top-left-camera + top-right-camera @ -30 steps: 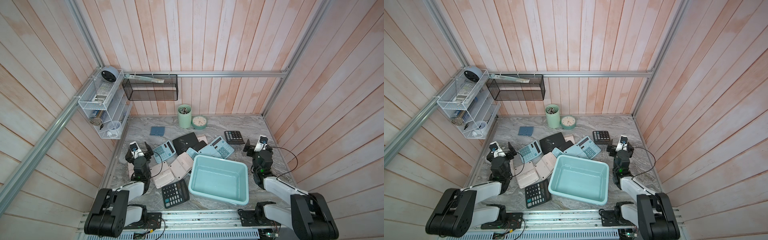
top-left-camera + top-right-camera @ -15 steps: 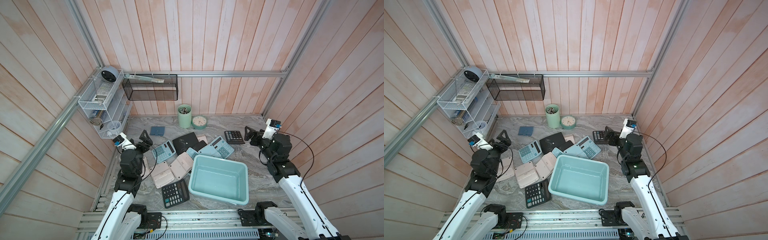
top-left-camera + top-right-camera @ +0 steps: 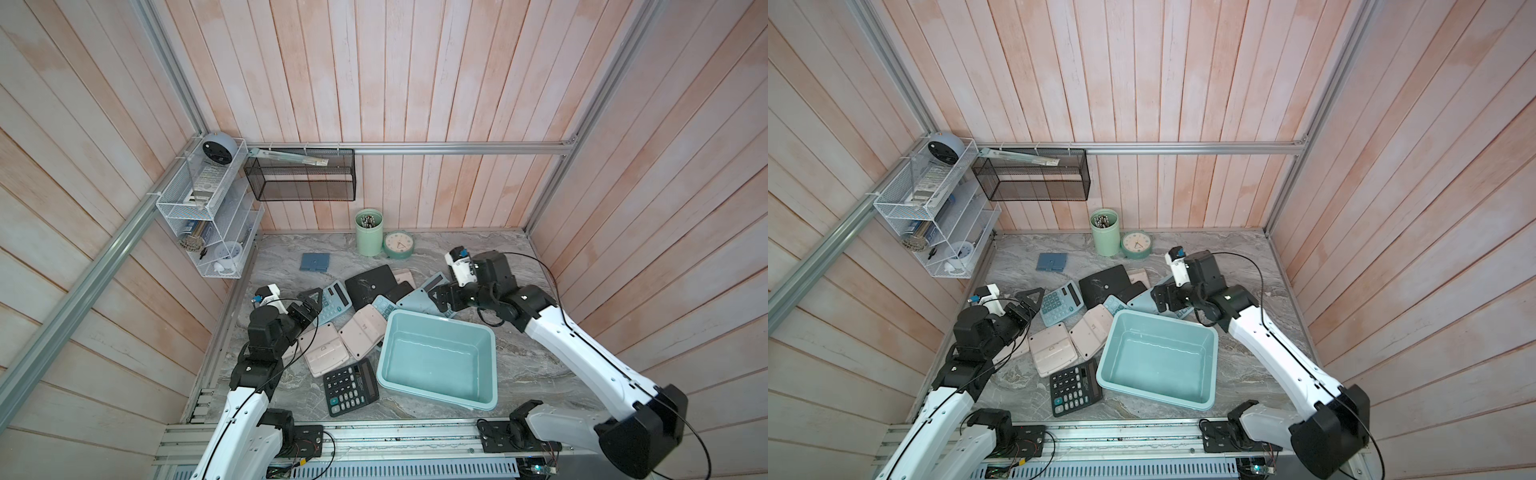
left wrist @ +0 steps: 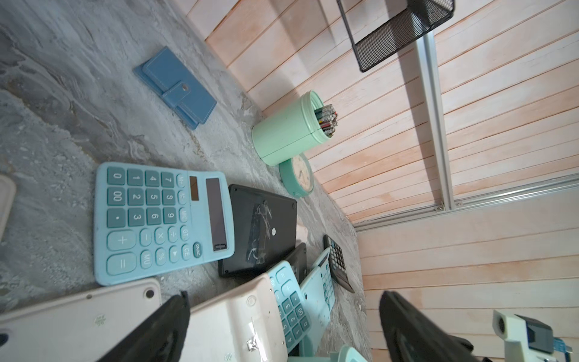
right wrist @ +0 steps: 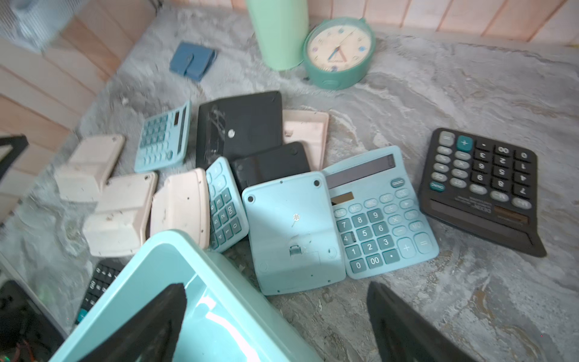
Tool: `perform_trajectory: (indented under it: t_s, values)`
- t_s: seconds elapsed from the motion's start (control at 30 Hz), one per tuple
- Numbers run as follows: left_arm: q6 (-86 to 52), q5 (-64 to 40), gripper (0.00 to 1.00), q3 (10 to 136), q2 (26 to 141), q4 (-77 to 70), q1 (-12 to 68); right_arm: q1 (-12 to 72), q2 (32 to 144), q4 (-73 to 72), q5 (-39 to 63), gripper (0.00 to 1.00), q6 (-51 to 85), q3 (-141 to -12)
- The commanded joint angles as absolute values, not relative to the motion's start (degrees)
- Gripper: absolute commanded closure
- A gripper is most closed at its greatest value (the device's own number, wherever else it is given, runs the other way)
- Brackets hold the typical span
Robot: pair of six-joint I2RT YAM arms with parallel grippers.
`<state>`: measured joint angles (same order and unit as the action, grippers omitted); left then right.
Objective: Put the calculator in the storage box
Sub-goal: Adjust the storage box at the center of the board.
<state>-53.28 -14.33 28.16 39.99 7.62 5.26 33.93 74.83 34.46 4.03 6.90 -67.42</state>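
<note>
Right jaws gape open over the face-down blue calculator [image 3: 413, 301] just beyond the storage box [image 3: 436, 361]; left jaws open too, near the tabletop's left edge.

The marbled tabletop [image 3: 523, 374] carries scattered calculators [image 3: 351, 386], the storage box [image 3: 436, 365], a wallet [image 3: 315, 262], a cup [image 3: 369, 237] and a clock [image 3: 398, 245].

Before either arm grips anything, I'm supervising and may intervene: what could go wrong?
The face-down light blue calculator and the key-up light blue calculator overlap; lifting one may drag the other.
One finger of the open right gripper hangs by the rim of the storage box; descending might knock it.
</note>
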Motion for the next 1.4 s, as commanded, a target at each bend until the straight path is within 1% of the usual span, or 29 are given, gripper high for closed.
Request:
perform_trajectory:
  t_s: [0.0,0.13,0.33,0.5,0.83,0.93,1.0,1.07,1.13,1.27,1.37]
  values:
    - [-52.9,-15.3,0.00,28.3,39.0,9.2,5.4,38.0,81.3,45.1,-7.2,0.04,-1.9,-71.9]
    - [-51.8,-15.0,0.00,28.7,39.2,10.6,5.5,40.6,87.3,48.3,-7.6,0.05,-6.2,-76.2]
    - [-51.4,-14.9,0.00,28.0,39.1,10.7,5.4,41.9,93.2,52.4,-6.0,0.06,-12.4,-80.3]
    - [-51.4,-15.0,0.00,27.7,39.9,10.0,5.4,42.2,98.4,60.3,-8.1,0.09,-14.4,-86.6]
    - [-51.9,-15.5,0.00,27.2,41.6,8.1,5.5,42.5,92.1,59.0,-4.3,0.08,-13.4,-87.1]
    - [-51.9,-15.4,0.00,27.1,41.5,8.1,5.4,42.5,89.8,57.6,-1.3,0.08,-13.4,-84.1]
    - [-52.1,-15.4,0.00,26.9,41.6,8.0,5.4,42.5,88.4,54.1,-0.4,0.08,-13.6,-79.4]
    - [-52.3,-15.5,0.00,26.8,41.8,7.5,5.4,42.5,87.4,50.1,-0.9,0.08,-12.9,-75.3]
    - [-52.4,-15.6,0.00,26.8,41.9,7.4,5.5,42.6,87.3,48.9,-1.7,0.08,-13.4,-73.9]
    - [-52.4,-15.7,0.00,26.9,42.1,7.3,5.4,42.5,88.5,47.6,-4.9,0.10,-15.1,-74.5]
    - [-52.7,-15.8,0.00,26.6,42.1,6.9,5.4,42.6,90.5,46.5,-6.8,0.14,-16.3,-75.3]
